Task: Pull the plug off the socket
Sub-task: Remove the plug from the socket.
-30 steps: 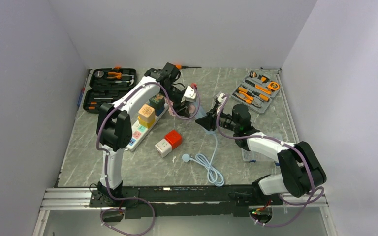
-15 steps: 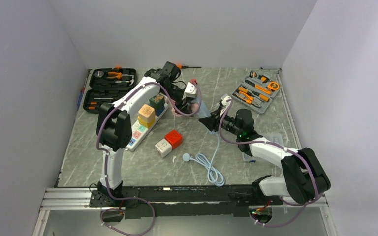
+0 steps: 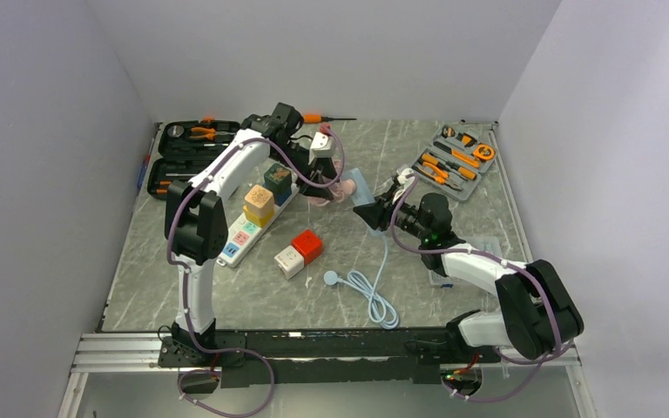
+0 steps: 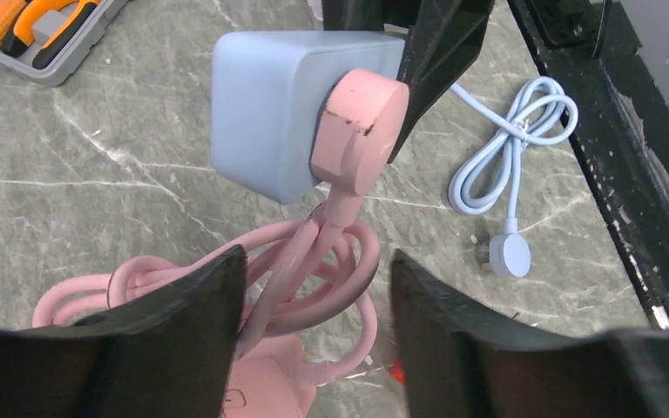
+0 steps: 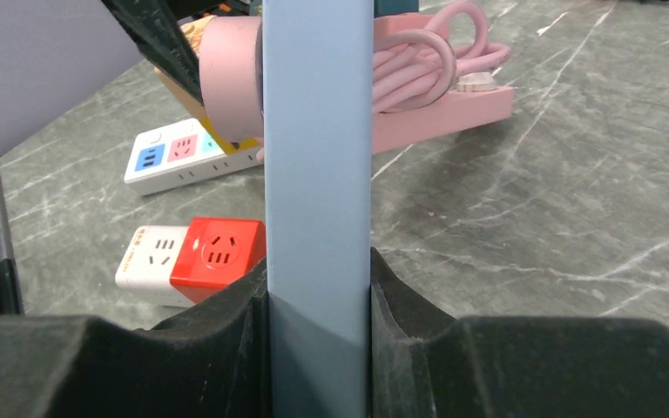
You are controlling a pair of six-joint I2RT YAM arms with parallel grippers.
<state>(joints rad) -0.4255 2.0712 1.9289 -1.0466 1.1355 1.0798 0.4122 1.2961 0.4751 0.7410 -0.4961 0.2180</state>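
Observation:
My right gripper is shut on a light blue socket block and holds it above the table. The block also shows in the top view and the left wrist view. A round pink plug is seated in the block's side; it also shows in the right wrist view. Its pink cord runs down between the fingers of my left gripper, which is open just below the plug. The cord lies against the left finger. In the top view my left gripper is just left of the block.
A pink power strip with coiled cord hangs in the air by the plug. A white power strip carries cube adapters. A red and white cube socket, a blue cable, an orange tool tray and a black tool case lie around.
My left arm has risen a little. My right gripper has shifted a little with the blue block. The pink plug stays in the block.

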